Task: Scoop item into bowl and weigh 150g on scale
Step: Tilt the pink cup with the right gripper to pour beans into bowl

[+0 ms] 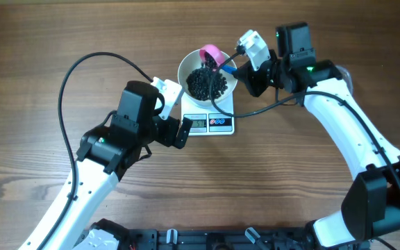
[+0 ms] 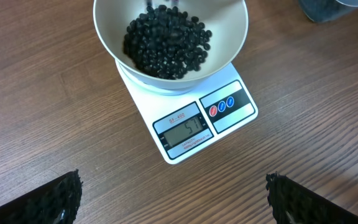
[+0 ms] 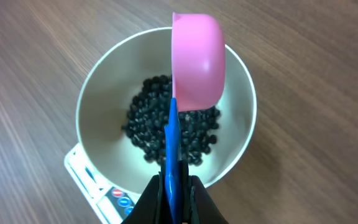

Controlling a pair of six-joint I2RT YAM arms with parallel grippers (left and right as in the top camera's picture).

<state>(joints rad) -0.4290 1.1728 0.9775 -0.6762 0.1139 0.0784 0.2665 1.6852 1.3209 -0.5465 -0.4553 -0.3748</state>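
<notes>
The white bowl [image 1: 186, 69] stands on the scale [image 1: 210, 123] and holds a heap of black pellets, the item [image 1: 207, 83]. My right gripper [image 1: 240, 68] is shut on the blue handle [image 3: 171, 140] of a pink scoop [image 3: 197, 62]. The scoop is tilted above the bowl's [image 3: 104, 93] far side, over the item [image 3: 145, 127]. My left gripper [image 1: 185, 132] is open and holds nothing. It hovers over bare wood just to the left of the scale [image 2: 229, 109]. The left wrist view shows the bowl [image 2: 107, 37], the item [image 2: 166, 40] and a lit display [image 2: 185, 132].
The edge of a container with dark contents [image 2: 334, 9] shows at the top right of the left wrist view. A black cable [image 1: 255, 111] runs from the right wrist along the scale's right side. Wooden tabletop [image 1: 40, 42] lies all around.
</notes>
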